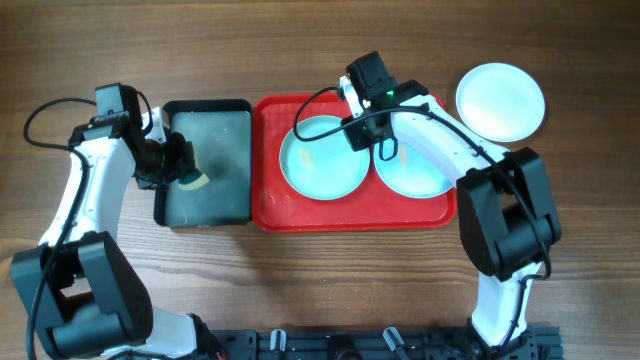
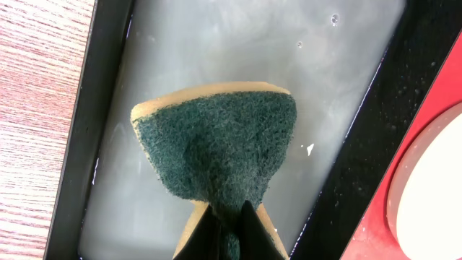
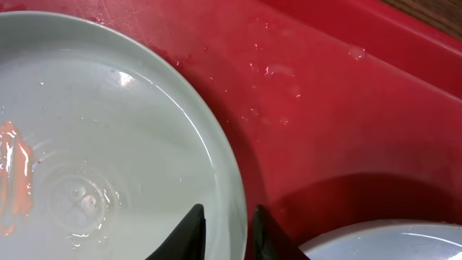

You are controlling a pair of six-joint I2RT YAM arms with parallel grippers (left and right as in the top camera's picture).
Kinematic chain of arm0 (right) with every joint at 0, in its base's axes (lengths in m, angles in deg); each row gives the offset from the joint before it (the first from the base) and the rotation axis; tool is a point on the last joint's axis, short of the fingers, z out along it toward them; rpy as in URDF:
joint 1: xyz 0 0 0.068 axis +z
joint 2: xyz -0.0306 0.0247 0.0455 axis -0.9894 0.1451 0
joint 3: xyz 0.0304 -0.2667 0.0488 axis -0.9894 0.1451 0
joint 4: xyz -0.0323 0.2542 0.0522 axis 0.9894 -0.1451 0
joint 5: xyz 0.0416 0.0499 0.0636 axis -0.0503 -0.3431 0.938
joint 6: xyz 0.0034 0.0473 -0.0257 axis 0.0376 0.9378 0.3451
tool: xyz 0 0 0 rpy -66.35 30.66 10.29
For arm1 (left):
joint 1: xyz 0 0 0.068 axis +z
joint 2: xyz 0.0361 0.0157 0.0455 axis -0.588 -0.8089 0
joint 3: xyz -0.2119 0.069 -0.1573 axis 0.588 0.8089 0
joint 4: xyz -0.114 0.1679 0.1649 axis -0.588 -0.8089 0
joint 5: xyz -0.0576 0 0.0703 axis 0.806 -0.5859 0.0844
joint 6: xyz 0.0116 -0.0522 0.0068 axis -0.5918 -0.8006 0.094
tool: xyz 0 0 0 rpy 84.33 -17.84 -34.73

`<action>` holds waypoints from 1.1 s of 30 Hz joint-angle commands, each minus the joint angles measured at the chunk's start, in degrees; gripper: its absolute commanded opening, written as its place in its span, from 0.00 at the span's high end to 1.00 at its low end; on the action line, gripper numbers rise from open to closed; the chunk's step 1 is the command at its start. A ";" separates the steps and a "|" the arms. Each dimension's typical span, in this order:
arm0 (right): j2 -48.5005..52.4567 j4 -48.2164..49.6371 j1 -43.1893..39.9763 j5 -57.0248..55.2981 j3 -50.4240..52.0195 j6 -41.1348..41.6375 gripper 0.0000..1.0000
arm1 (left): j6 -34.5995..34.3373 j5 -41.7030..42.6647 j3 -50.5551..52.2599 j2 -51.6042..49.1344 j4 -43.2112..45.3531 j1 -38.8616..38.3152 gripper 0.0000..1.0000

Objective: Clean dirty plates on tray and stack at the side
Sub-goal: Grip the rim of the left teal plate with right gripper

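Overhead, on a wooden table (image 1: 300,290), two aqua plates, left plate (image 1: 320,165) and right plate (image 1: 415,178), are held in the red tray (image 1: 350,218); one white plate (image 1: 500,100) is set beside it. At the left wrist, one sponge (image 2: 216,152) is pinched by the left gripper (image 2: 225,213) over the grey tray (image 2: 216,43). At the right wrist, the left plate's rim is straddled by the right gripper (image 3: 229,220); its grip cannot be told.

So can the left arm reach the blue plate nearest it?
Probably yes. The left gripper holds the green-and-yellow sponge over the black-rimmed grey tray, right beside the red plastic tray. The near side of the pale aqua round plate is bare; the right gripper only straddles its far rim.
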 commanded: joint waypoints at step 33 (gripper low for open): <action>2.73 -4.02 -0.13 0.17 0.59 5.99 0.94 | -0.15 0.72 0.22 1.49 0.20 -0.26 0.96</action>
